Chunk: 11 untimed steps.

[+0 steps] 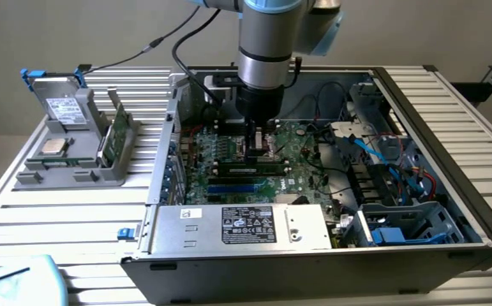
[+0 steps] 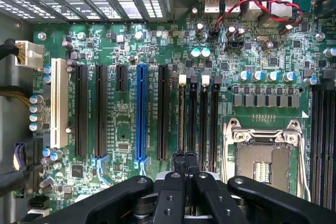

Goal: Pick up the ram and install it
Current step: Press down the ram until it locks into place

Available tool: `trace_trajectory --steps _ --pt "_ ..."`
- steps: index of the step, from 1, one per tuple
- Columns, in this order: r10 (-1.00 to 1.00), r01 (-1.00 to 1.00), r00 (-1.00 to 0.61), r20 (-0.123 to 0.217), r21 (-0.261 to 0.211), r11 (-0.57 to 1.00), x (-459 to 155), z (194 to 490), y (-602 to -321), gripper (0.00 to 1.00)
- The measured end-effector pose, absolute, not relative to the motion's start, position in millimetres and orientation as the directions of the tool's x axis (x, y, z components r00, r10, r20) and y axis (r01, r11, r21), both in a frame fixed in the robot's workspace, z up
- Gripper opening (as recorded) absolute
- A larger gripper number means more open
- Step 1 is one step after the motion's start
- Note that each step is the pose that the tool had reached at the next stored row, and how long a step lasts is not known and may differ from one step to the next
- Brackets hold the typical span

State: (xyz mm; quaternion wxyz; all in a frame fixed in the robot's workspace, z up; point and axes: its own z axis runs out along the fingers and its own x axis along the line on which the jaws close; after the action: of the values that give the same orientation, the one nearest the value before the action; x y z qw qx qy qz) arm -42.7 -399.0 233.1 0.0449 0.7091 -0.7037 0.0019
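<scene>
- Centrally, on the motherboard (image 1: 228, 153): ram (image 1: 247, 169), a green stick with dark chips, lying along the bank of black slots (image 2: 198, 119) between the blue slot (image 1: 228, 189) and the CPU socket (image 2: 262, 161). Looks seated on edge, though cannot tell whether fully home.
- Directly above that bank: gripper (image 1: 258, 141), pointing straight down from the arm (image 1: 267, 57). Fingers (image 2: 178, 163) pressed together, nothing seen pinched between them. Cannot tell whether the tips touch the ram.
- At the slots' far ends in the wrist view: two white clips (image 2: 182, 80).
- Around the board: open PC case (image 1: 450, 159) lying on its side. Power supply (image 1: 246, 226) with a white label along the near edge, and blue and red cables (image 1: 390, 159) at the exterior view's right.
- Well apart, at the exterior view's left on the slatted table (image 1: 67, 210): grey holder (image 1: 75, 166) carrying a drive (image 1: 65, 109), a CPU (image 1: 54, 146) and another upright green board (image 1: 116, 131).
</scene>
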Motion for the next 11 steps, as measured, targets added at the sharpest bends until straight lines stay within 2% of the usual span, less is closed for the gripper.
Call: trace_trajectory --steps 11 --pt "-0.998 -0.998 0.009 0.066 0.06 -0.005 -44.1 229.7 -398.9 0.11"
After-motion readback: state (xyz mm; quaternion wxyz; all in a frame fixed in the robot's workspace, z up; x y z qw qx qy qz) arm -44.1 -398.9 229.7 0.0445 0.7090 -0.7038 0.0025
